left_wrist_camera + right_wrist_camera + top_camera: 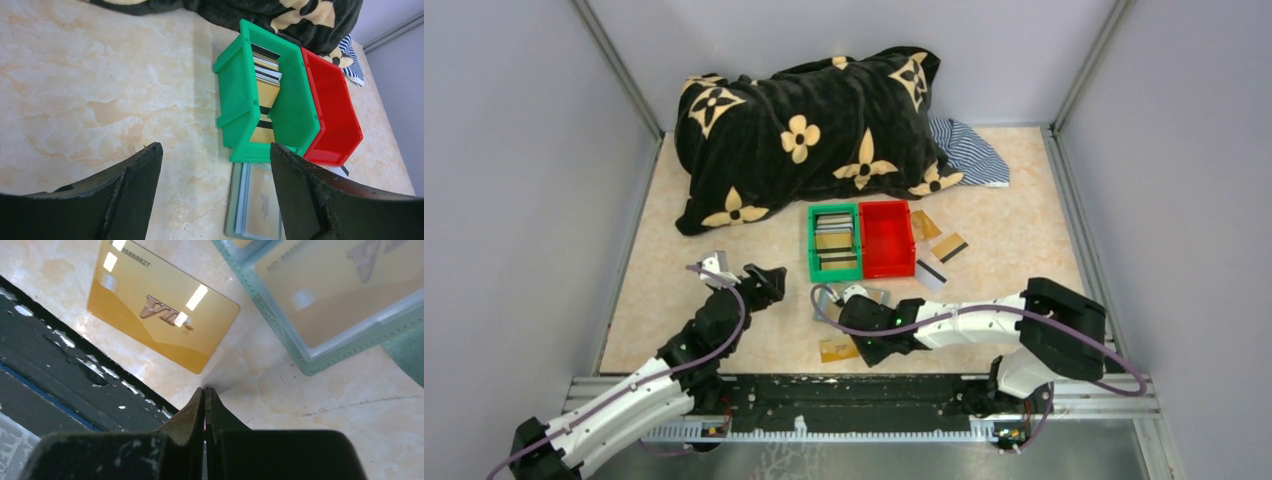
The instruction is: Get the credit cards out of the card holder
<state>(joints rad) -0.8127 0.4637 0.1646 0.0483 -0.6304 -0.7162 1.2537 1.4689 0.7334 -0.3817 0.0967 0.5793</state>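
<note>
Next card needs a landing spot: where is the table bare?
Bare: left of the green bin, between the blanket and the left gripper; also right of the loose cards, bordered by the striped cloth. Crowded: near the card holder, gold card and right gripper.

A green bin (813, 245) and a red bin (887, 240) were set side by side, touching, on a marbled table (654, 270). Behind them a black blanket (824, 110) with tan flower marks was heaped, and a striped cloth (969, 155) was seen at its right end
</note>
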